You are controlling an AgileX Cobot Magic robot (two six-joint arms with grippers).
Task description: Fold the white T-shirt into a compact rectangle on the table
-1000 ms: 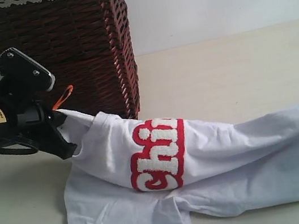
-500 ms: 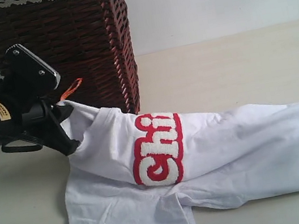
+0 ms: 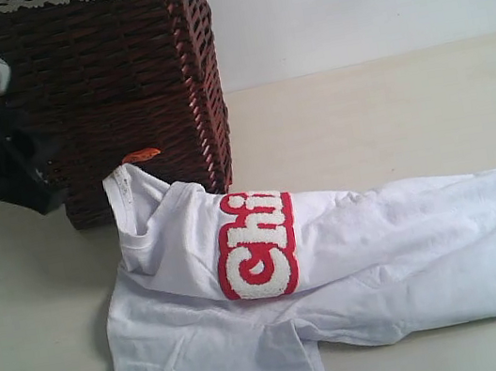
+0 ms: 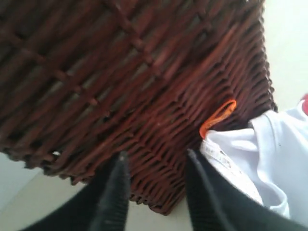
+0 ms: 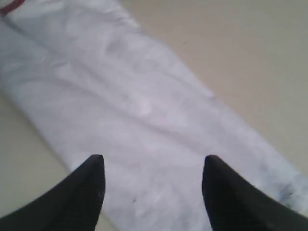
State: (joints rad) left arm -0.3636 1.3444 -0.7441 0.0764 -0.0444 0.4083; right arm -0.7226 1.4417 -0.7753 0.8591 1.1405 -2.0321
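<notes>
Now — the white cotton short-sleeved T-shirt (image 3: 379, 230) lies along the pale cream surface (image 3: 389, 114), long axis running away from the brown wicker basket (image 3: 117, 84), collar (image 3: 125, 192) at its foot. Left end effector (image 4: 156, 156) nearest that collar, right end effector (image 5: 153, 161) over the far end — both spread, empty.

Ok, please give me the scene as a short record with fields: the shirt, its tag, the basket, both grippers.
shirt: white T-shirt lies on the table, folded over lengthwise, not yet a compact rectangle
lettering: red-outlined letters on the upper fold, only partly showing
neck tag: orange, at the collar, in front of the wicker basket
left gripper: open, empty, facing the basket, apart from the shirt
right gripper: open, empty, over the shirt's cloth
</notes>
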